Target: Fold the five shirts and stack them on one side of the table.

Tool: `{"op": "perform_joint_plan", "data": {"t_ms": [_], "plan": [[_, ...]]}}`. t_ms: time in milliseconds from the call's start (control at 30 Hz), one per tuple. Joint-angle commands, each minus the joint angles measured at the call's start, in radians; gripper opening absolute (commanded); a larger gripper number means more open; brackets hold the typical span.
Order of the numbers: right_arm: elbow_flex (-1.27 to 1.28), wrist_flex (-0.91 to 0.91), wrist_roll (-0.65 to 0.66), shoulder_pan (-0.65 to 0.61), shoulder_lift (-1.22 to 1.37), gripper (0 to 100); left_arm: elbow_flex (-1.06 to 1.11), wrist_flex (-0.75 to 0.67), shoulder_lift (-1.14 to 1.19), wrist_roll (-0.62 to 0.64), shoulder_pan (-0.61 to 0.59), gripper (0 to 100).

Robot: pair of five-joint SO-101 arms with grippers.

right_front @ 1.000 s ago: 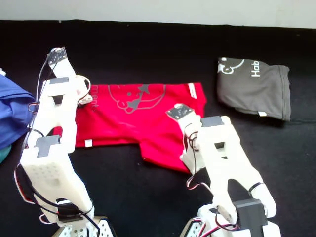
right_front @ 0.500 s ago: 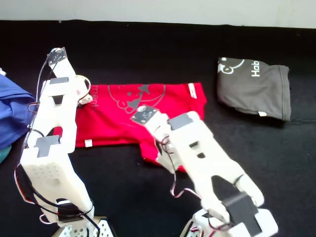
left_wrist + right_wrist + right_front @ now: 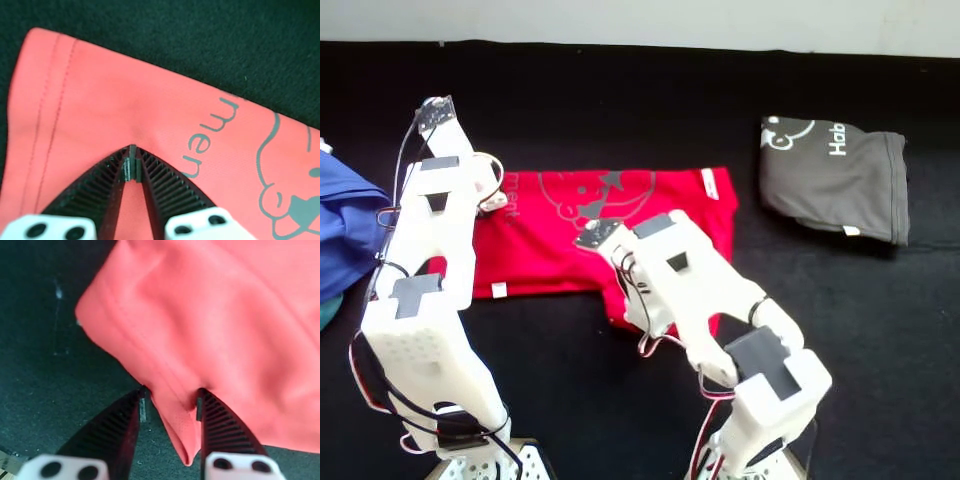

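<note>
The left gripper (image 3: 131, 160) pinches the red shirt (image 3: 115, 100) — jaws pressed together, cloth puckering where they meet — near its stitched hem, with black worktop (image 3: 175, 30) beyond.

A flat shirt (image 3: 540, 255) lies in the middle of the tabletop (image 3: 620, 100). A folded shirt (image 3: 835, 180) lies well apart from it, nearer the back right corner, and a heap of cloth (image 3: 345, 225) sits at the left edge. The left hand (image 3: 131, 165) rests on the left end of the flat shirt and pinches the cloth there, while the right hand (image 3: 170, 402) is at the near edge of the same shirt, with a fold of cloth between its two spread fingers.
</note>
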Motion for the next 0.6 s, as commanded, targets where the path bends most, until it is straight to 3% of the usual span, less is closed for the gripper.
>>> {"op": "perform_joint_plan", "data": {"t_ms": [0, 367, 567], "plan": [[-0.018, -0.039, 0.015, 0.054, 0.059, 16.3, -0.024, -0.011, 0.004, 0.005, 0.015, 1], [-0.053, 0.027, 0.057, 0.085, 0.062, 16.4, -0.024, -0.011, 0.004, 0.005, 0.015, 1], [-0.051, 0.035, 0.060, 0.067, -0.067, 22.0, -0.024, -0.011, 0.004, 0.005, 0.015, 1]]}}
